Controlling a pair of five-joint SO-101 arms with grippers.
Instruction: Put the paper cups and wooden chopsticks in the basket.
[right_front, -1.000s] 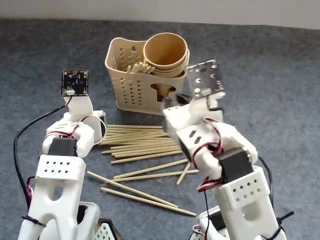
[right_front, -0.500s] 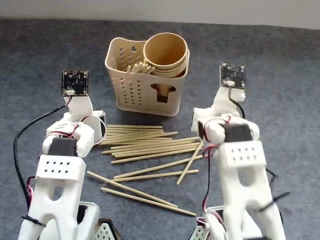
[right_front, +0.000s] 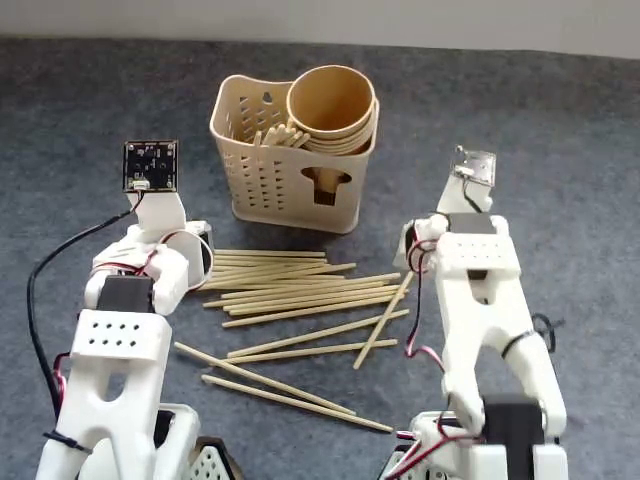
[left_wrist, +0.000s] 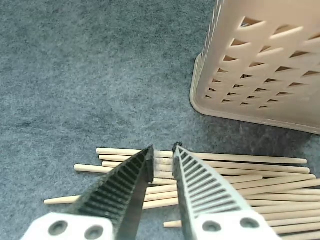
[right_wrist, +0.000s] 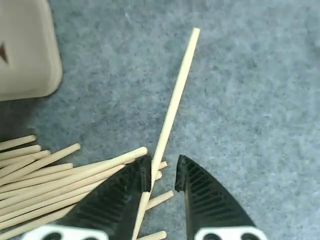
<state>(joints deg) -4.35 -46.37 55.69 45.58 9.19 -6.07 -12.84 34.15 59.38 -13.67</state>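
The ribbed left pincer and right pincer are slightly spread above thin wooden chopsticks on the felt-like grey bench.

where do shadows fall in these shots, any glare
High view: even light, no glare on the cups. Left wrist view: soft shadow on the carpet at the foot of the basket. Right wrist view: a darker patch beside the basket corner.

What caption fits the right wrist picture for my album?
Right pincer, open, above one slanted chopstick beside the chopstick pile.
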